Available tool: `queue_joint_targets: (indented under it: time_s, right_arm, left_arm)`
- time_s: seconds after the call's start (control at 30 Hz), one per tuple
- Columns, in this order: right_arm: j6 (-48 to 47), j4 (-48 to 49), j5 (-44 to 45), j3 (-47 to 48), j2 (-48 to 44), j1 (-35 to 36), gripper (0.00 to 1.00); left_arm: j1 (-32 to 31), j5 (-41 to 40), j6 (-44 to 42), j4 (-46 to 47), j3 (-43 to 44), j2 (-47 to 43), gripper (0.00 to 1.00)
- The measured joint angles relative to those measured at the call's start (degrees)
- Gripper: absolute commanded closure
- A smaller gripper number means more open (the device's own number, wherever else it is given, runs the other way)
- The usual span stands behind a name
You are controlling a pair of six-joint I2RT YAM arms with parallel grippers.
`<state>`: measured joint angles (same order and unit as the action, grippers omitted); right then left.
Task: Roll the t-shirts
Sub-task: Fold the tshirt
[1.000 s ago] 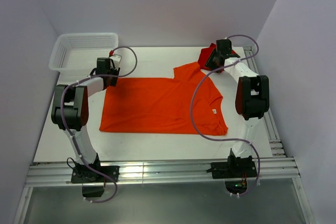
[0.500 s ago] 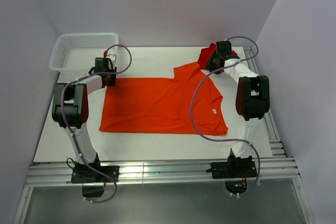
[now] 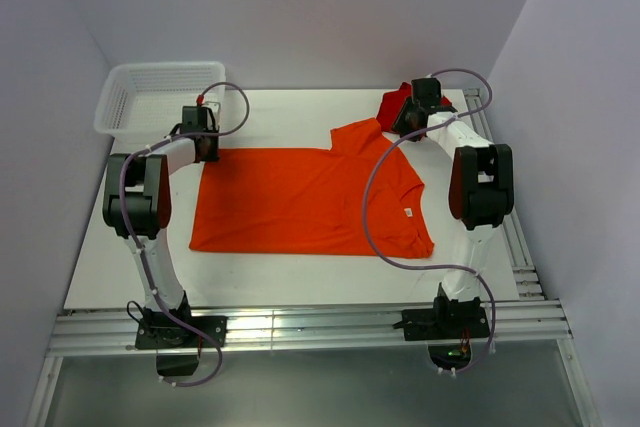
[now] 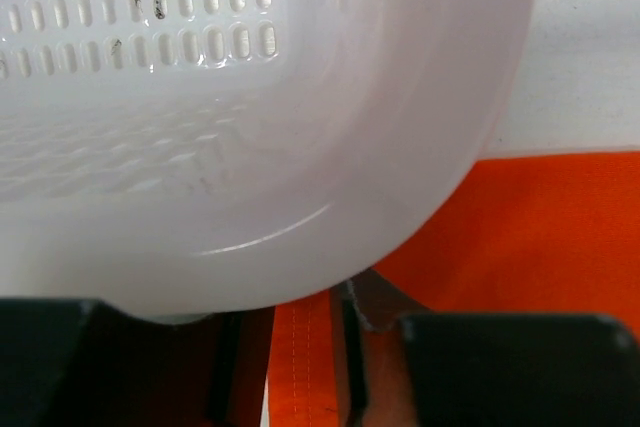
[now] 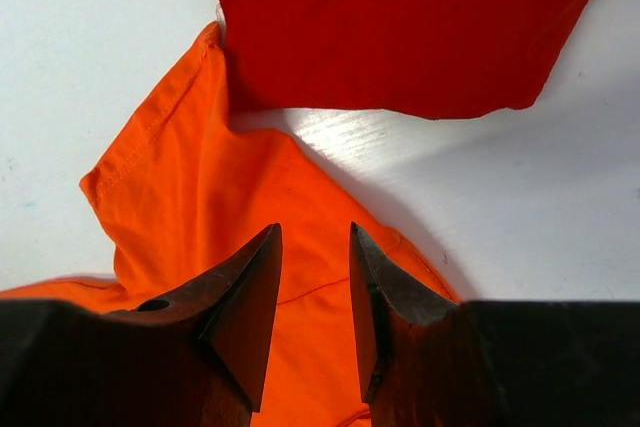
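**A:** Looking down from above first, where are the shirts?

**B:** The orange t-shirt (image 3: 300, 202) lies spread flat across the middle of the white table (image 3: 290, 107). Its hem is toward the left arm and its collar toward the right, with a small white neck label (image 3: 408, 212) showing. The red t-shirt (image 3: 392, 104) is bunched at the far right corner, just beyond the orange sleeve.

**A:** And the arms?

**B:** The left gripper (image 3: 200, 142) sits at the far left corner of the orange t-shirt, close beside the white basket (image 3: 150, 87). The right gripper (image 3: 408, 122) is over the far sleeve, next to the red t-shirt.

**A:** What does the left wrist camera see?

**B:** Mostly the basket (image 4: 300, 147), whose rounded corner fills the picture. Below it the left gripper (image 4: 290, 347) has its dark fingers (image 4: 350, 347) on either side of a stitched strip of the orange t-shirt (image 4: 540, 237). I cannot tell whether they are pinching the cloth or only standing over it.

**A:** And the right wrist camera?

**B:** The right gripper (image 5: 313, 237) has its two pointed fingers a narrow gap apart, with nothing caught between them. The sleeve of the orange t-shirt (image 5: 190, 197) lies beneath the tips. The red t-shirt (image 5: 400, 27) lies just ahead, its edge touching the orange cloth, and bare table (image 5: 90, 47) shows on both sides.
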<state>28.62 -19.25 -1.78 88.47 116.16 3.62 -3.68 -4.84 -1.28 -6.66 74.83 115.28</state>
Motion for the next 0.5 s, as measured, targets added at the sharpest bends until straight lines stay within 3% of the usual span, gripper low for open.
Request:
queue_joint_targets:
  time_s: [0.5]
  right_arm:
    - [-1.8, -3.0, -0.9, 9.8, 4.1, 0.0, 0.54]
  left_arm:
    - [0.3, 0.8, -0.6, -0.1, 0.0, 0.0, 0.94]
